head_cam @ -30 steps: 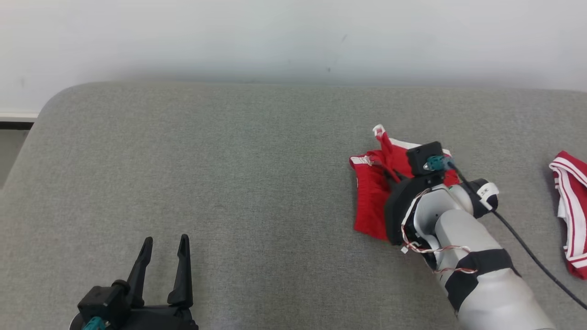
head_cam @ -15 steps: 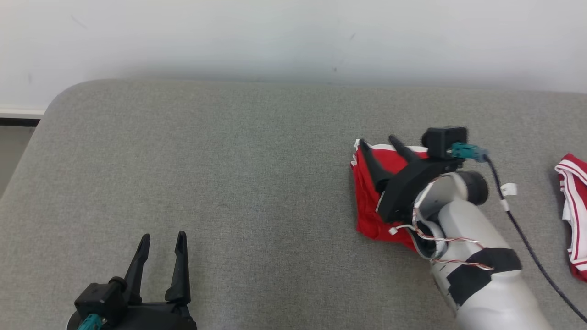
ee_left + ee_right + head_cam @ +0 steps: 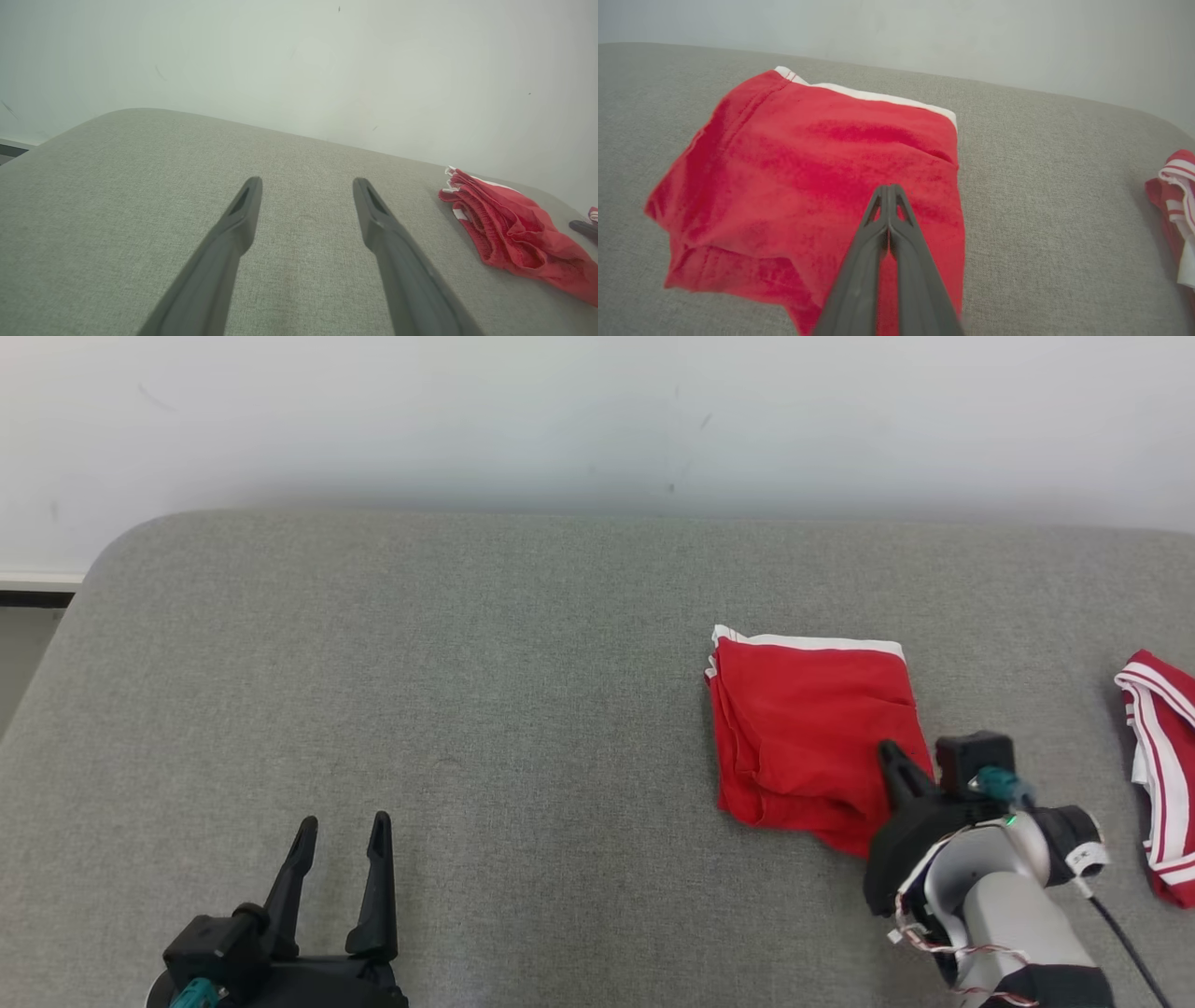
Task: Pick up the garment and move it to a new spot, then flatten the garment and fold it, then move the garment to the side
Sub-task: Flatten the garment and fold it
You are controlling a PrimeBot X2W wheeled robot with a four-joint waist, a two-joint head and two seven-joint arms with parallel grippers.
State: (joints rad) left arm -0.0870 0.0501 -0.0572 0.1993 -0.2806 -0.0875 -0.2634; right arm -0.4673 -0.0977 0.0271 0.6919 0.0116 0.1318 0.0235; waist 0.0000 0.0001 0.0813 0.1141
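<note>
Garment work has just passed from folding to letting go, and the change reads outward from the robot. Nearest, the left pincer sits low at the near edge of the grey upholstered surface, spread wide with nothing between its fingers. It is just where it was a second ago and has taken no part.

Next out, the right pincer has drawn back toward the robot. A second ago it was down in the cloth with a crumpled flap standing up beside it, then it stood open above the far part of the cloth. Now its two fingers are pressed together, holding nothing, with their tips over the garment's near right corner. Whether they touch the fabric I cannot tell.

Beyond them the garment lies right of centre on the surface as a squarish folded pad. It is fairly flat, with layered edges on its left side and the white band along its far edge. Further right, well apart, a second red-and-white striped garment lies at the picture's edge, and the pale wall stands behind.

My judgement is that the fold is done and what is left is to take a fresh hold and shift the pad aside. A pinch at one corner could pull the layers open.
</note>
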